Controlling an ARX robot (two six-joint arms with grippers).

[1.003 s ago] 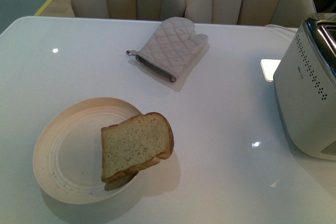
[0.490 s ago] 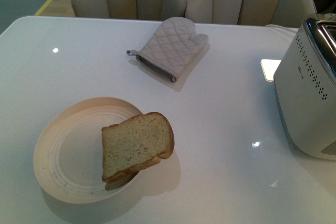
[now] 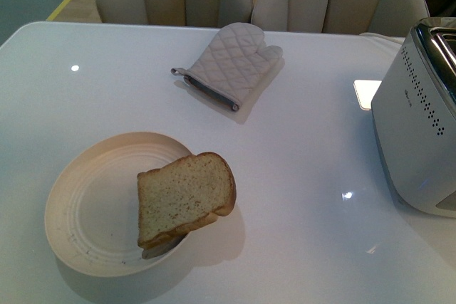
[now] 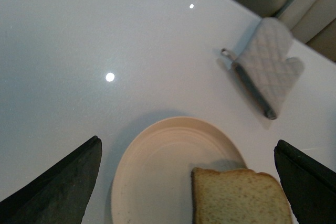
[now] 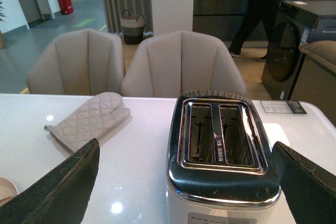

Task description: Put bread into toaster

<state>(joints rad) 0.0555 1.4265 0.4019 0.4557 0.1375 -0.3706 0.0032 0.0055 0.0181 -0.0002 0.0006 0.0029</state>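
Note:
The bread (image 3: 187, 198) is a speckled tan slice lying tilted over the right rim of the round cream plate (image 3: 85, 204). At the table's right edge stands the white toaster (image 3: 420, 119). Neither arm shows in the front view. My left gripper (image 4: 187, 145) hovers open short of the plate (image 4: 157, 161), with the bread (image 4: 239, 198) ahead of its dark fingers (image 4: 58, 187) and untouched. My right gripper (image 5: 185, 148) is open in front of the toaster (image 5: 223, 187); both chrome-framed slots hold nothing.
A grey quilted oven mitt (image 3: 231, 65) lies at the back middle of the white table (image 3: 306, 169). Two beige chairs (image 5: 181, 64) stand behind the far edge. A person (image 5: 262, 3) stands in the room beyond.

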